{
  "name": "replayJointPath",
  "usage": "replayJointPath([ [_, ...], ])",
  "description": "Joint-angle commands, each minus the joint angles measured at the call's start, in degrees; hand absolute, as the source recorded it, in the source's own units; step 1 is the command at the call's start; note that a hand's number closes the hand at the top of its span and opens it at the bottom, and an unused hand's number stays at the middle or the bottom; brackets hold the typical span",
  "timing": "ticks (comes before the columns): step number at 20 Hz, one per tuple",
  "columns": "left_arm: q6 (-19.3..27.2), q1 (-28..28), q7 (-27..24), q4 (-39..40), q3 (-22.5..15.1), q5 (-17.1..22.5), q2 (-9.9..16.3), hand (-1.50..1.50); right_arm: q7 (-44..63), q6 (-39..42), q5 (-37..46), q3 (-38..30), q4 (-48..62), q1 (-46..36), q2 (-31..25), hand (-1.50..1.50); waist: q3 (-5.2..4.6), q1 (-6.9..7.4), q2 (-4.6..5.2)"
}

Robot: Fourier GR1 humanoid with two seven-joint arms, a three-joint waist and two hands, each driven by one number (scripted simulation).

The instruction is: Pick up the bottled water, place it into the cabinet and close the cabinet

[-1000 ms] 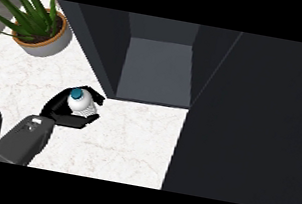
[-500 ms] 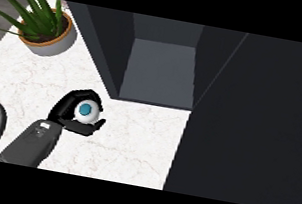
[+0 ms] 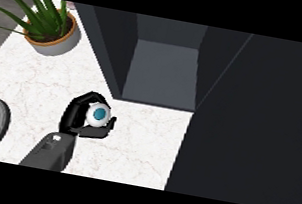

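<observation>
Left hand (image 3: 80, 117) lower left of frame, fingers curled round bottled water (image 3: 98, 113), blue cap up. Open cabinet (image 3: 163, 73) top centre, potted plant (image 3: 47, 27) upper left.

**No readable text in view**

Nothing in the head view carries writing that can be read. The bottled water (image 3: 98, 114), seen from above with its blue cap toward the camera, shows no label, brand or number; its sides are mostly hidden by the left hand (image 3: 76, 117) curled round it. The open cabinet (image 3: 163, 71) has plain dark walls with no sign or marking on them, and its door (image 3: 263, 124) is a flat dark panel without lettering. The plant pot (image 3: 54, 41) bears no print. The marbled counter (image 3: 38, 79) shows only faint veining, no characters.
</observation>
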Motion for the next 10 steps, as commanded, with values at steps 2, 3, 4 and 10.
replayJointPath([
  [2, 3.3, 2.6, 7.8, -12.5, -7.3, 7.2, -1.5, 1.50, -1.7, -0.1, 2.4, -0.3, -2.5, 2.4, -0.3, -1.50, 0.07, 0.28, -0.05],
  [3, 4.1, 2.3, 5.5, -9.5, -11.0, 12.7, -1.6, 1.50, 0.5, 0.1, 3.0, 0.1, -4.9, 1.7, -1.2, -1.50, -0.01, -0.45, 0.05],
  [4, 4.4, 0.6, 8.3, -11.9, -11.9, 14.3, -1.6, 1.50, -2.4, 0.2, 4.7, 2.6, -4.0, 4.5, -1.8, -1.50, 0.01, -0.74, -0.09],
  [10, 11.3, -1.2, 19.6, -23.0, -18.5, 20.9, -1.6, 1.50, 2.0, 0.5, 0.1, -2.4, -7.5, 2.2, -3.4, -1.50, 0.02, -0.35, 0.17],
])
